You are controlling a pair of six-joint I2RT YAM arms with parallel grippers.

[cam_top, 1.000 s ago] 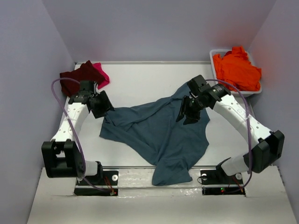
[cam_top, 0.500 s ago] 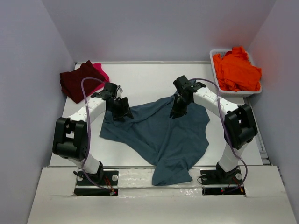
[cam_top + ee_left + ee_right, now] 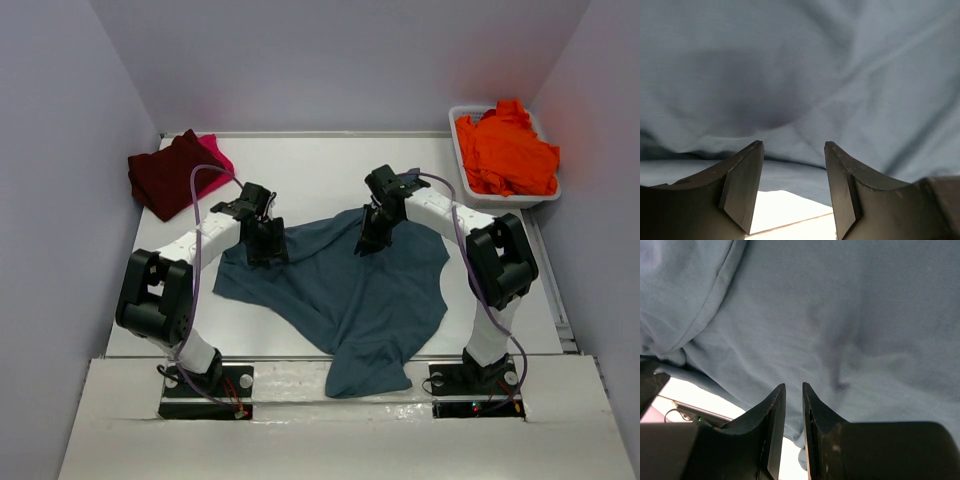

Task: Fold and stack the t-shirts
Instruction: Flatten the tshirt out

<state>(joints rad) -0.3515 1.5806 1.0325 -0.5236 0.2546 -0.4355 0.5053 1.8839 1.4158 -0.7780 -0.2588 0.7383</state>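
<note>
Left pincer (image 3: 794,145) gapes wide over the teal-blue t-shirt (image 3: 340,285) spread on the tabletop (image 3: 310,170); right pincer (image 3: 793,386) is narrowed to a slit near its far edge.

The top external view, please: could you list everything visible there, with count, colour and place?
teal-blue t-shirt: 1, slate teal-blue, spread crumpled mid-table, reaching the near edge
maroon t-shirt: 1, dark maroon, folded, far left corner
pink t-shirt: 1, bright pink, edge showing from under the maroon one
orange t-shirts: count unclear, vivid orange, heaped in the tub
tub: 1, white, far right corner
table: 1, white
arms: 2, white and black, left and right, each with a purple cable
left tool: black, open, over the teal-blue shirt's far left edge
right tool: black, fingers almost together, over the shirt's far right part
</note>
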